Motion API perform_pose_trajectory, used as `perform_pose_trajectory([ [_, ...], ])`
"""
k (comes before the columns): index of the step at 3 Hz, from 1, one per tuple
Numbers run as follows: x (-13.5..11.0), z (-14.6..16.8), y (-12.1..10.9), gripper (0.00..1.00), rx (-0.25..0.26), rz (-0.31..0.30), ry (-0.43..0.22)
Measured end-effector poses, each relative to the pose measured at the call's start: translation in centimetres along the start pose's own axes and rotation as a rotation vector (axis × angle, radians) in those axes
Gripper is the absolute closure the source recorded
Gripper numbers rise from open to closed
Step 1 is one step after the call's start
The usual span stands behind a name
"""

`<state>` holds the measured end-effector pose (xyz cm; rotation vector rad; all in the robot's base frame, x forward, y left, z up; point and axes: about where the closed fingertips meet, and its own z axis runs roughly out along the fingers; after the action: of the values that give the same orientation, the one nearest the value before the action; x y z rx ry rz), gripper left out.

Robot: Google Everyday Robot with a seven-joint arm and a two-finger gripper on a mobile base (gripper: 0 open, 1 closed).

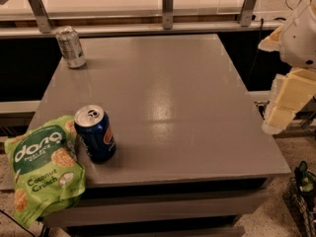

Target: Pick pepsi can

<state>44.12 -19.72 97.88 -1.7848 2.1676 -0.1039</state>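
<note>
Pepsi can (95, 140) upright near the grey table's (173, 78) front-left edge, gripper (285, 106) off to the right.
A green Coconut Crunch snack bag (45, 169) lies just beside it; a silver-grey can (70, 47) stands at the far-left corner. The gripper hangs past the table's right edge; it is spread wide open.

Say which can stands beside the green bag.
The dark blue pepsi can; the silver-grey can stands alone at the far corner. The end effector hangs right of the table.

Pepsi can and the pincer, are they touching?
Apart. The camera view shows the pincer right of the table, bare surface between it and the pepsi can at front left.
</note>
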Motion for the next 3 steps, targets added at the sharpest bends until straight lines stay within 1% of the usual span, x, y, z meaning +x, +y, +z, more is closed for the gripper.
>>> perform_pose_trajectory([
  [2, -6.3, 1.0, 0.3, 0.00, -0.018, -0.188, -0.059],
  [3, -9.4, 1.5, 0.8, 0.00, -0.035, -0.273, -0.090],
])
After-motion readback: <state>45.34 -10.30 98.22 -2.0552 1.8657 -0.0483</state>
